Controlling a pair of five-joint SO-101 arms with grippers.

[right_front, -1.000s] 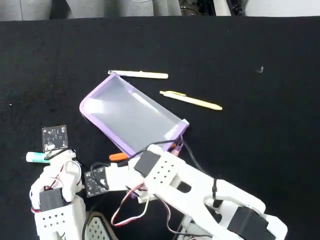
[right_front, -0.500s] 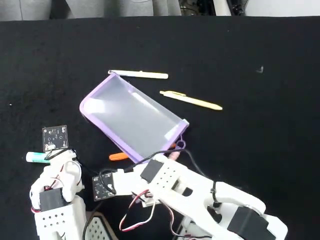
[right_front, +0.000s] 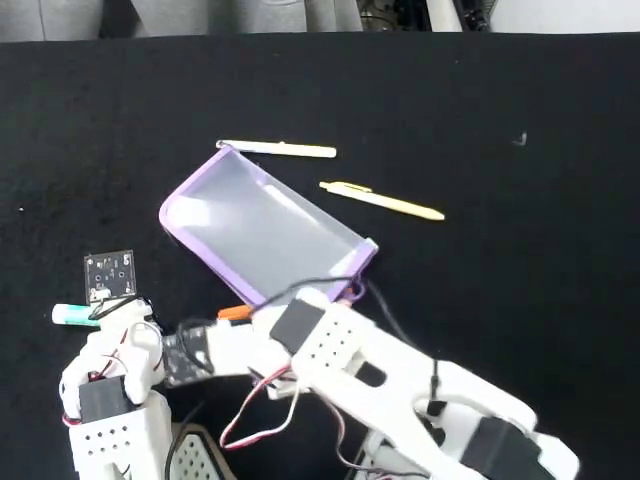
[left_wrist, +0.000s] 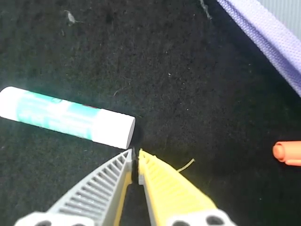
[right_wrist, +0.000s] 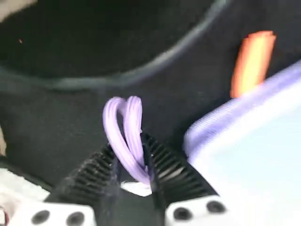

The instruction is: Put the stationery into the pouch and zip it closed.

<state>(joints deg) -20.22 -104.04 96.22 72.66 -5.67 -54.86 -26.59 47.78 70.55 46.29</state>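
The purple zip loop (right_wrist: 123,122) is pinched fast in the right hand (right_wrist: 134,157) at the lower-right corner of the pouch (right_front: 262,232), left of centre on the tabletop (right_front: 520,250), the left hand (left_wrist: 135,157) is closed empty by the glue stick (left_wrist: 66,117), and a low, steady pull is called for.

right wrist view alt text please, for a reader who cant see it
The right hand is shut on the purple pull loop of the pouch, whose purple edge and clear face lie close beside it. An orange pen lies beyond on the black table.
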